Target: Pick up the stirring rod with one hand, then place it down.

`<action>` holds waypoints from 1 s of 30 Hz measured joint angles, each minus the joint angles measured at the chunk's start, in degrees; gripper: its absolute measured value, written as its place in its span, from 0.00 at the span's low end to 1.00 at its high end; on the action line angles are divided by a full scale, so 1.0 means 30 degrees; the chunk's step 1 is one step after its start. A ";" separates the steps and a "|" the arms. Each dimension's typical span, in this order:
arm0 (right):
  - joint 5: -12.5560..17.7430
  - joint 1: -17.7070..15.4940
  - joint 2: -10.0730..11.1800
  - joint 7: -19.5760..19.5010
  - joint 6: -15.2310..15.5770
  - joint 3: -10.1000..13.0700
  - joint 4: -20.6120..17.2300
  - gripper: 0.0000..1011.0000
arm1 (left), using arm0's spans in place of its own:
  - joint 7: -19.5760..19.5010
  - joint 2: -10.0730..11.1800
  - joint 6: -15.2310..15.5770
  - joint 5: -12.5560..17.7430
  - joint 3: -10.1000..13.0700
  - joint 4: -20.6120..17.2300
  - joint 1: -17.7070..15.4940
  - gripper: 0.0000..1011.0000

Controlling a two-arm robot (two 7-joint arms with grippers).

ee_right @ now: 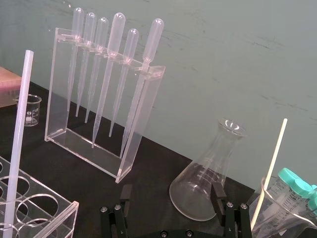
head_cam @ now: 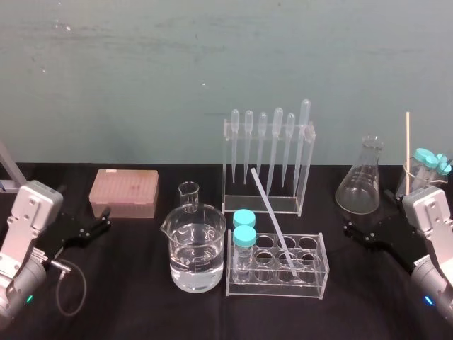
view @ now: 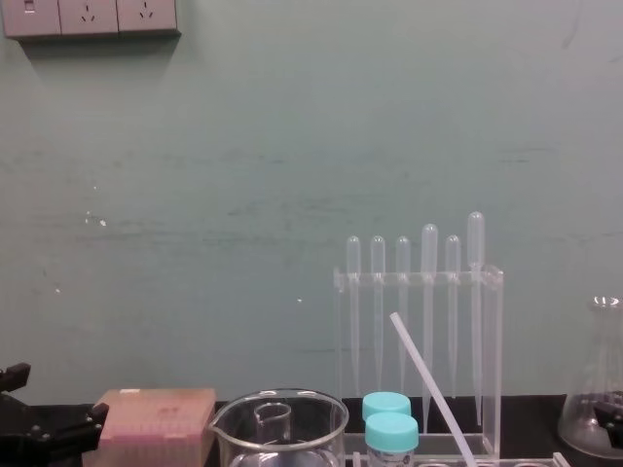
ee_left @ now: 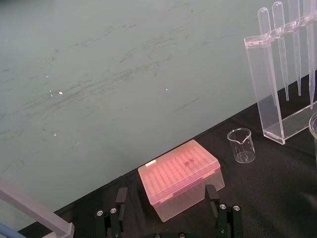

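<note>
The stirring rod leans in the clear tube rack near the middle of the desk, its low end in a hole and its top tipped toward the back edge. The left hand sits open by the left edge and the right hand sits open by the right edge, both holding nothing. I think the nearer right hand should pinch the rod up high, above the rack, and pull it out along its lean so the rack does not tip.
</note>
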 joint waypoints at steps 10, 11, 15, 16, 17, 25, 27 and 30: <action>-0.0001 0.0000 0.0003 0.0000 0.0000 0.0000 0.0001 0.99 | 0.0000 0.0001 0.0000 0.0000 0.0000 0.0000 0.0000 0.99; 0.0000 0.0000 0.0003 0.0001 0.0000 0.0000 0.0001 0.99 | 0.0000 0.0000 0.0000 0.0000 -0.0001 0.0000 0.0001 0.99; -0.0001 0.0000 0.0003 0.0002 0.0000 0.0000 0.0002 0.99 | 0.0000 -0.0001 0.0000 0.0000 0.0001 0.0000 0.0001 0.99; -0.0001 0.0000 0.0003 0.0002 0.0000 0.0000 0.0002 0.99 | 0.0000 0.0000 -0.0001 0.0000 0.0000 0.0000 0.0000 0.99; -0.0001 0.0000 0.0003 0.0001 0.0000 0.0000 0.0003 0.99 | 0.0000 0.0000 0.0000 0.0000 0.0000 0.0000 0.0000 0.99; 0.0000 0.0000 0.0003 0.0002 0.0000 0.0000 0.0002 0.99 | 0.0000 0.0001 0.0000 0.0000 0.0000 0.0001 0.0000 0.99; -0.0001 0.0000 0.0003 0.0001 0.0000 0.0000 0.0002 0.99 | 0.0000 -0.0001 0.0000 0.0001 -0.0001 0.0000 0.0000 0.99; -0.0001 0.0000 0.0004 0.0002 0.0000 0.0000 0.0002 0.99 | 0.0000 0.0001 0.0000 0.0001 -0.0001 0.0000 0.0000 0.99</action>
